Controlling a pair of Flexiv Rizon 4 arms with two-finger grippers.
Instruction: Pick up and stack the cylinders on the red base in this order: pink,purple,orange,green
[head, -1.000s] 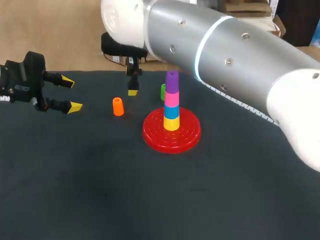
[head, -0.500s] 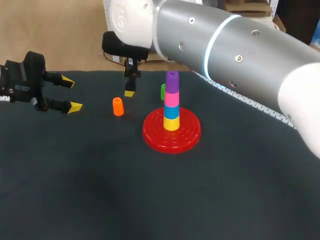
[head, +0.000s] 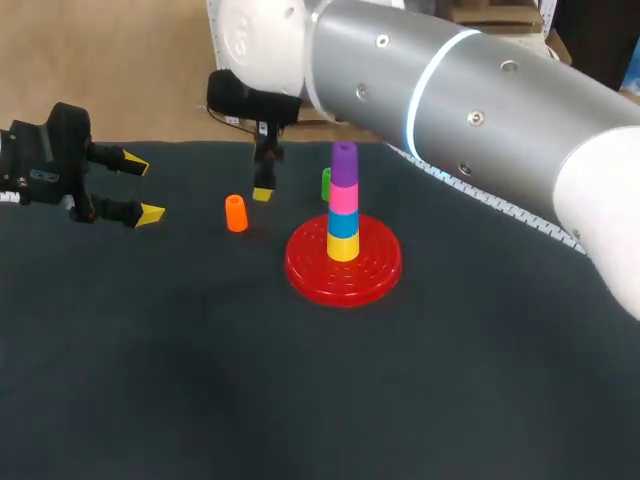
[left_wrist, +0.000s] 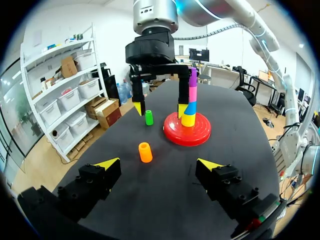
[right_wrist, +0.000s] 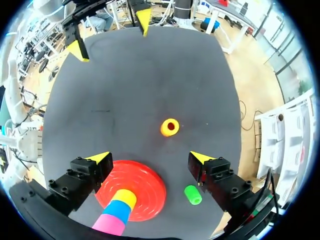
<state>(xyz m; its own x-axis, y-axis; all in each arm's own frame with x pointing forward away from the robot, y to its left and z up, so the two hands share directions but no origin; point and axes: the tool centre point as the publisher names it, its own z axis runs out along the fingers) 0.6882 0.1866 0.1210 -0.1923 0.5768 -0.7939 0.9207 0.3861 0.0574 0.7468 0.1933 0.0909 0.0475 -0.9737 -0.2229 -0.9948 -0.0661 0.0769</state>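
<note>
Now the right tool (right_wrist: 150, 159) hangs released, its yellow-tipped fingers spread wide with nothing between them. Over the last second it has dipped a little lower toward the tabletop (head: 300, 400), and its one visible tip in the head view ends up near the orange cylinder (head: 236, 213). From its own wrist, that cylinder stands upright ahead of the open gap, not yet inside it. The green cylinder (right_wrist: 192, 194) lies just beside one finger, behind the red base (head: 375, 270). On the base the pink cylinder (head: 343, 198) and purple cylinder (head: 344, 165) already top a yellow and a blue piece, and nothing there has shifted. The descent suggests orange is the next pick, though the tool likely needs to move over it before closing. Well apart at the tabletop's left side, the left tool (head: 142, 188) stays released and has not moved.
</note>
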